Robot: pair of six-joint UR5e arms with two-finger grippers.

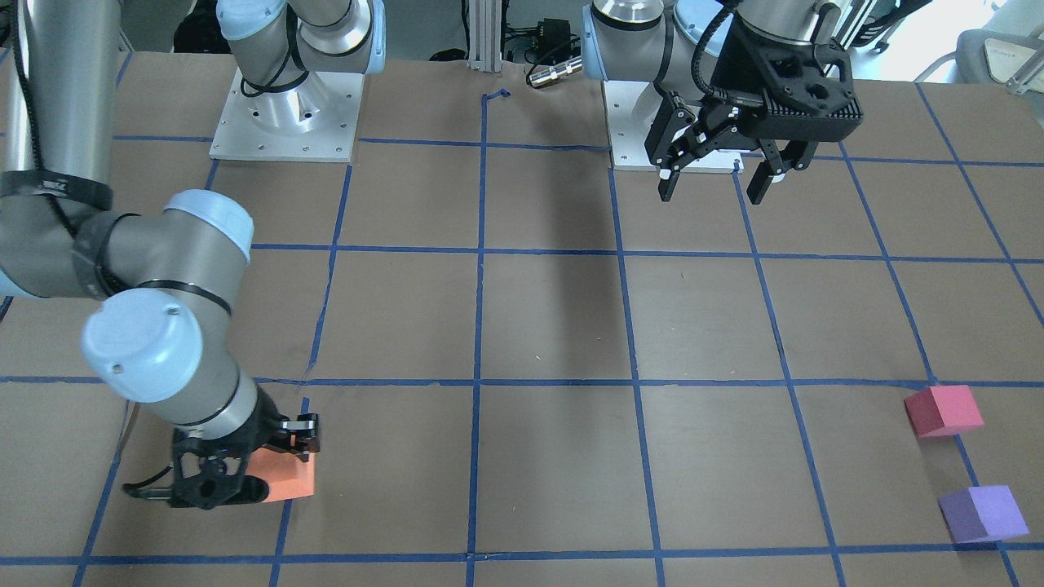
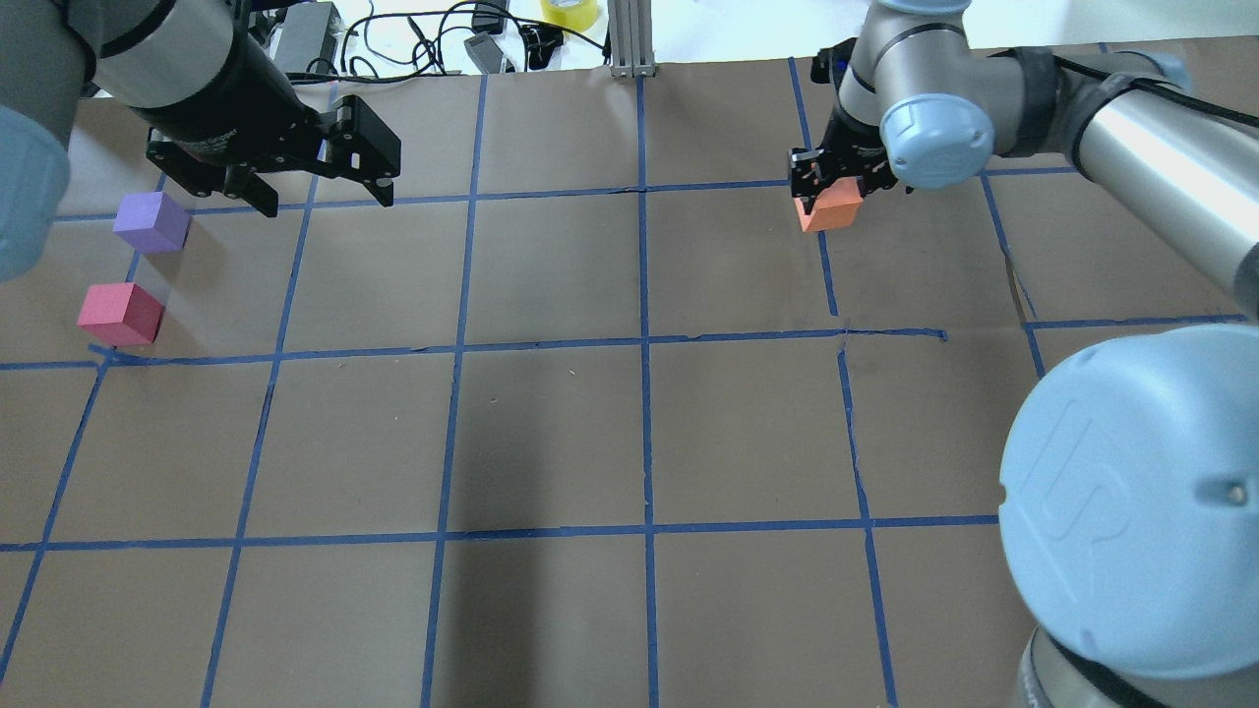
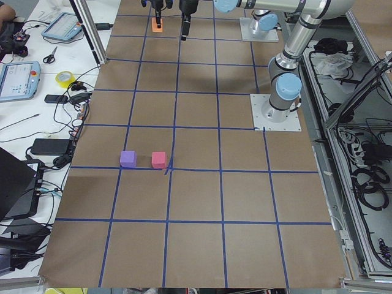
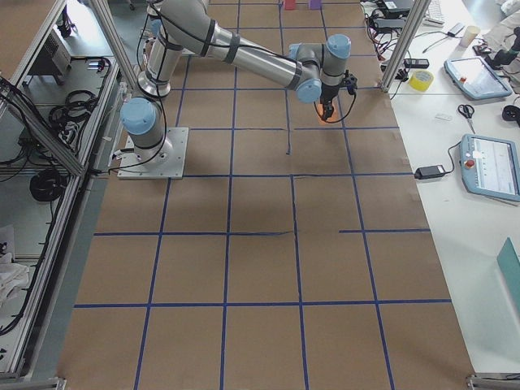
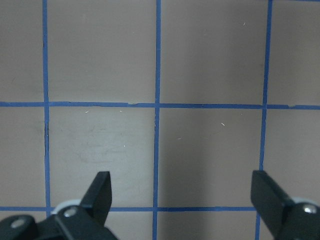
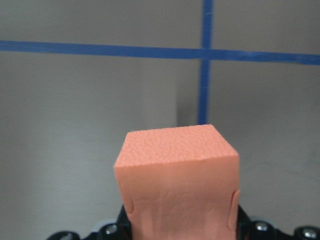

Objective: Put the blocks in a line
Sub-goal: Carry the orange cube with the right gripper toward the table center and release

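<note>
- Right gripper (image 1: pixel 273 469) is clamped on the orange block (image 2: pixel 831 213) on the robot's right side
- Left gripper (image 1: pixel 714 191) hangs wide open, holding nothing
- Pinkish-red block (image 1: pixel 944 410) and purple block (image 1: pixel 983 514) sit near each other, not touching, on the tape-gridded table (image 1: pixel 555 326) at far left

The orange block (image 6: pixel 176 170) looks like matt foam, its skin finely pebbled and dented where the jaws pinch it. The pinkish-red block (image 1: pixel 943 410) and purple block (image 1: pixel 981 513) are equally matt. The surface (image 1: pixel 555 326) is dull brown paper, scuffed, gridded with blue tape (image 1: pixel 478 326). The left gripper (image 1: pixel 711 194) is matt black plastic; the right arm (image 2: pixel 1161 147) shows satin metal and smooth pale-blue plastic caps (image 2: pixel 1131 501).
</note>
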